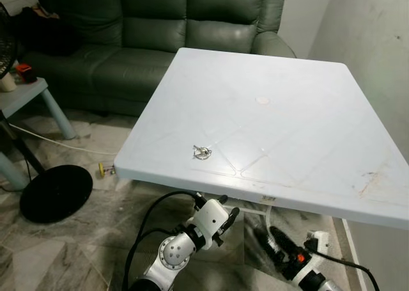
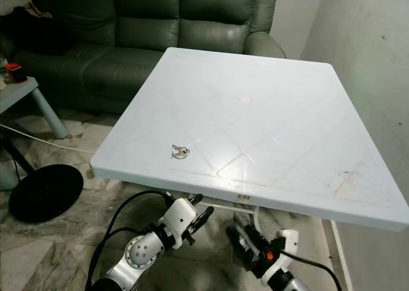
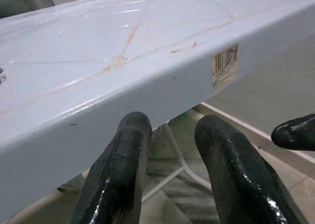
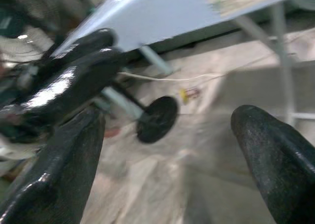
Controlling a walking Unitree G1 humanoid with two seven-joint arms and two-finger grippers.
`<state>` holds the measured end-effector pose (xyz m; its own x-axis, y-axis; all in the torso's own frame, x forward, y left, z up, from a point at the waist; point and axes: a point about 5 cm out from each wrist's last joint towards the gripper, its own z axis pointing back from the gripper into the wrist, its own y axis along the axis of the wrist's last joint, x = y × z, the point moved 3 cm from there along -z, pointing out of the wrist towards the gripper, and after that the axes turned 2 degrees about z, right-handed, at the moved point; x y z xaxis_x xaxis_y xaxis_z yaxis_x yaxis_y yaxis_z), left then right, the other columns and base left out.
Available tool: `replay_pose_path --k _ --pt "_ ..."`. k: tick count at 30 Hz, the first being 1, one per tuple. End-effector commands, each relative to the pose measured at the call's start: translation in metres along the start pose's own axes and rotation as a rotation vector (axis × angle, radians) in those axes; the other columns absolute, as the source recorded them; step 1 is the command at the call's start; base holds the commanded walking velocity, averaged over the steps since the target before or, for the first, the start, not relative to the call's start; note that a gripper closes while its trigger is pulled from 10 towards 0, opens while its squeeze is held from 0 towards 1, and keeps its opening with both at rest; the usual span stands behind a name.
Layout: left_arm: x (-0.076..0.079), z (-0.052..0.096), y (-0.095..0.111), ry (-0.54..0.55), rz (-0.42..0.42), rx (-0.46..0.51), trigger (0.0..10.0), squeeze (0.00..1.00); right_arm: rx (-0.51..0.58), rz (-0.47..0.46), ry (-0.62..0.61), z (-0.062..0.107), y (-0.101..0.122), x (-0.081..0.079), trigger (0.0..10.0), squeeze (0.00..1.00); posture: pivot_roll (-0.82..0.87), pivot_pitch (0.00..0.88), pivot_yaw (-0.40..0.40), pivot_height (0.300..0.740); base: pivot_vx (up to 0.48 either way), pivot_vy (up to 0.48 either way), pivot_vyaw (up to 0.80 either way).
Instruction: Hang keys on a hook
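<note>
A small bunch of silver keys (image 1: 202,152) lies on the white square table (image 1: 287,118), close to its front left edge. In front of that edge my left gripper (image 1: 229,208) is held up at about the height of the table top. In the left wrist view its fingers (image 3: 133,135) stand a little apart with nothing between them, pointing at the table's edge. My right gripper (image 1: 271,238) is lower, in front of the table. Its fingers (image 4: 266,140) are spread wide and empty.
A dark green sofa (image 1: 153,35) stands behind the table. On the left are a fan's round black base (image 1: 56,192), a small pale blue side table (image 1: 29,93) and a white cable on the marble floor. A wall (image 1: 377,41) runs close along the right.
</note>
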<state>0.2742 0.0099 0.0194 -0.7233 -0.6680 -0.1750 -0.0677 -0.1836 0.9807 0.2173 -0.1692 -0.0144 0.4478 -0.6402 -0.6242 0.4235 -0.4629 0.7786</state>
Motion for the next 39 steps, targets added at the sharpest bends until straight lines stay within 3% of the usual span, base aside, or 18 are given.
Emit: replay_pose_path --k 1,12,14,23,26,28,31,34,39 --pt "0.001 0.000 0.005 -0.016 -0.007 0.031 10.0 0.00 0.037 -0.006 0.072 -0.001 0.017 -0.008 10.0 0.00 0.10 0.021 -0.045 0.740 0.000 0.000 0.00" --pt "-0.004 -0.001 0.027 0.004 -0.019 0.132 10.0 0.00 0.168 -0.049 0.132 -0.013 0.056 -0.023 10.0 0.00 0.11 0.028 -0.048 0.740 0.000 0.000 0.00" --pt "-0.011 -0.004 0.040 0.034 -0.009 0.176 10.0 0.00 0.213 -0.060 0.143 -0.021 0.070 -0.026 10.0 0.00 0.12 0.025 -0.052 0.740 0.000 0.000 0.00" --pt "-0.034 -0.010 0.062 0.143 0.055 0.236 10.0 0.00 0.286 -0.046 0.101 -0.041 0.093 -0.028 10.0 0.00 0.12 0.022 -0.057 0.740 0.000 0.000 0.00" --pt "-0.054 -0.008 0.068 0.251 0.156 0.252 10.0 0.00 0.316 0.006 -0.030 -0.048 0.102 -0.015 10.0 0.00 0.12 0.019 -0.057 0.740 0.000 0.000 0.00" --pt "-0.073 -0.006 0.071 0.342 0.257 0.265 10.0 0.00 0.353 0.018 -0.173 -0.051 0.113 0.001 10.0 0.00 0.12 0.017 -0.057 0.740 0.000 0.000 0.00" --pt "-0.111 0.005 0.075 0.495 0.395 0.297 10.0 0.00 0.389 0.131 -0.322 -0.049 0.132 0.013 10.0 0.00 0.12 0.011 -0.058 0.740 0.000 0.000 0.00" --pt "-0.137 0.016 0.080 0.582 0.404 0.294 10.0 0.00 0.393 0.229 -0.425 -0.050 0.146 0.015 10.0 0.00 0.12 0.012 -0.057 0.740 0.000 0.000 0.00" --pt "-0.162 0.032 0.082 0.640 0.430 0.255 10.0 0.00 0.337 0.453 -0.508 -0.059 0.153 0.002 10.0 0.00 0.12 0.004 -0.062 0.740 0.000 0.000 0.00"
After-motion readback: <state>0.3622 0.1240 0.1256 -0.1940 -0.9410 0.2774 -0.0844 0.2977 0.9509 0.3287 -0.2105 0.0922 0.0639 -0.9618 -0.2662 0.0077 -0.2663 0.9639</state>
